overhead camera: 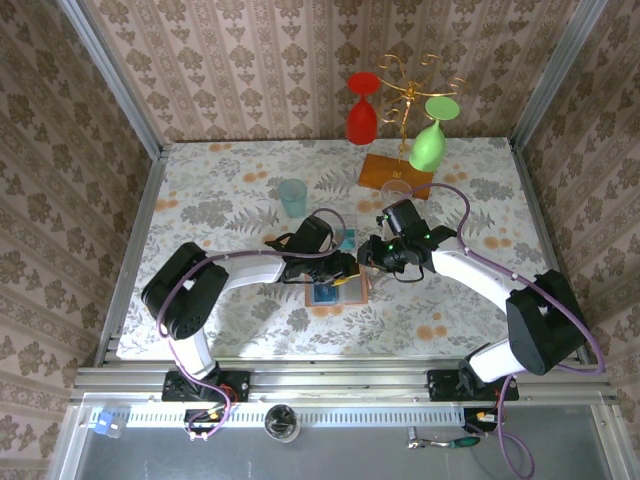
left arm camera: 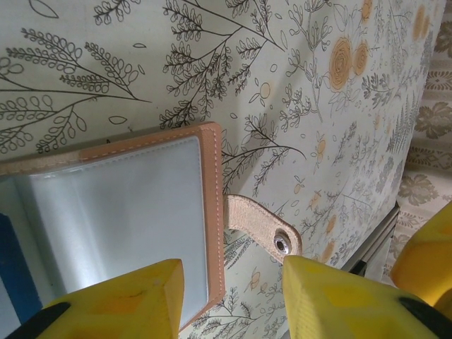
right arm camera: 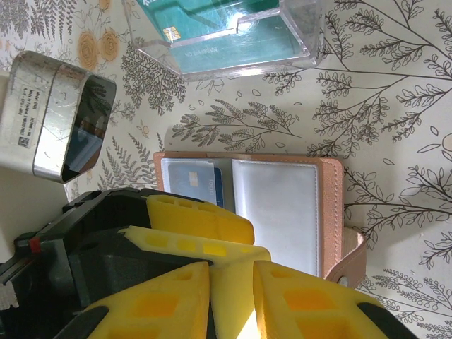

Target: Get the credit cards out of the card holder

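thin, likely slick credit card point(right arm camera: 201, 185) sits in floppy card holder point(right arm camera: 277, 219) (pinch its exposed edge); left gripper point(left arm camera: 229, 274) jaws apart, right gripper point(right arm camera: 232, 282) jaws: cannot tell.

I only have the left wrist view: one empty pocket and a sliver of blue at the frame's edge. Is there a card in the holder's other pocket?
Observer: Yes, the right wrist view shows a blue card in the other pocket of the holder.
Operator: Any other cards around?
Observer: Teal cards lie in a clear box on the table beyond the holder.
Operator: Anything else close by?
Observer: The left arm's shiny wrist camera is near that box, apart from the holder.
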